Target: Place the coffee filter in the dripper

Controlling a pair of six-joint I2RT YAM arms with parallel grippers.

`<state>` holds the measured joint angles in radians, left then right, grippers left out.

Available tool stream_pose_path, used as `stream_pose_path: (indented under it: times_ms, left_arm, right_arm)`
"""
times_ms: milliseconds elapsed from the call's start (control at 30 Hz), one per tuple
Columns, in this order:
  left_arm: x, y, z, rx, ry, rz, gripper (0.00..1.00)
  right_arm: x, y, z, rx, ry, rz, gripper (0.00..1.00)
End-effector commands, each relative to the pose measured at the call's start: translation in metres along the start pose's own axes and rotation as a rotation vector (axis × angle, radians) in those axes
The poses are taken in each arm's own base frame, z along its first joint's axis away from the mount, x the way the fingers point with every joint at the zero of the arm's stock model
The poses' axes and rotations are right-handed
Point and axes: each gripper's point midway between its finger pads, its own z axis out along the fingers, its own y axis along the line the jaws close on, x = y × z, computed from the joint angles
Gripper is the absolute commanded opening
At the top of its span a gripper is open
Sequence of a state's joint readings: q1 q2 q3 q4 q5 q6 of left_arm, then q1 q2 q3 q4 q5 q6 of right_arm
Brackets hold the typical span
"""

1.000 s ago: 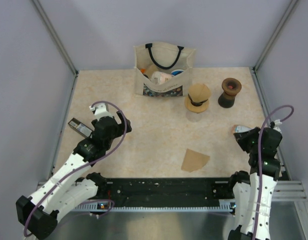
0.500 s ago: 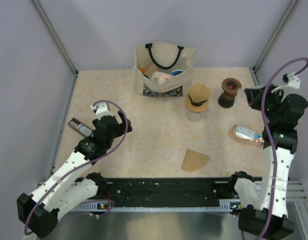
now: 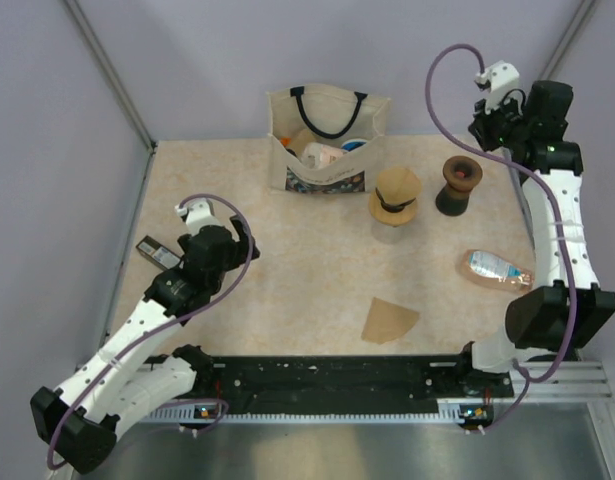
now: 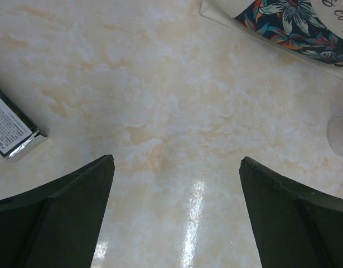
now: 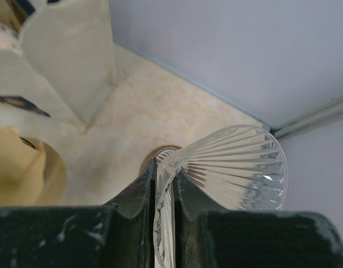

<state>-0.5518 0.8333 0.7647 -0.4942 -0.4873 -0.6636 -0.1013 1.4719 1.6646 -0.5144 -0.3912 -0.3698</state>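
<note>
A flat tan paper wedge lies on the table near the front centre. A clear package with a bluish-white label lies at the right. My right gripper is raised high at the back right, far from both. In the right wrist view it is shut on the thin, clear, pleated coffee filter. My left gripper is open and empty over bare table at the left, as the left wrist view shows.
A cloth tote bag stands at the back centre. A tan hat-shaped object with a dark band and a dark brown grinder stand right of it. A black packet lies left of my left gripper.
My right arm has swung from low beside the clear package at the table's right edge up and back to the rear right corner. The left arm has barely moved.
</note>
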Motion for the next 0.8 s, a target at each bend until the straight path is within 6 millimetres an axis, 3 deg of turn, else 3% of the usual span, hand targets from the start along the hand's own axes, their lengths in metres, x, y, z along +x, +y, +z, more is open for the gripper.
stream_pose_path:
  times_ms: [0,133,300,467,567,767]
  left_arm:
    - [-0.018,0.005,-0.007,-0.046,-0.042,-0.014,0.99]
    - [-0.019,0.007,-0.005,-0.068,-0.037,-0.009,0.99]
    - [-0.020,0.004,-0.002,-0.078,-0.027,0.010,0.99]
    - [-0.023,0.005,-0.002,-0.089,-0.033,0.023,0.99]
    - [-0.023,0.009,-0.002,-0.109,-0.032,0.032,0.99]
    - [-0.024,0.007,-0.002,-0.103,-0.035,0.038,0.99]
  right_arm:
    - [0.025,-0.010,0.008,-0.054,0.177,-0.343,0.00]
    - [0.059,-0.001,0.024,-0.149,0.243,-0.440,0.00]
    - [0.072,0.015,0.037,-0.256,0.224,-0.476,0.00]
    - [0.091,0.003,0.053,-0.227,0.294,-0.527,0.00]
    - [0.104,0.007,0.055,-0.268,0.325,-0.541,0.00]
    - [0.106,0.015,0.062,-0.303,0.282,-0.545,0.00]
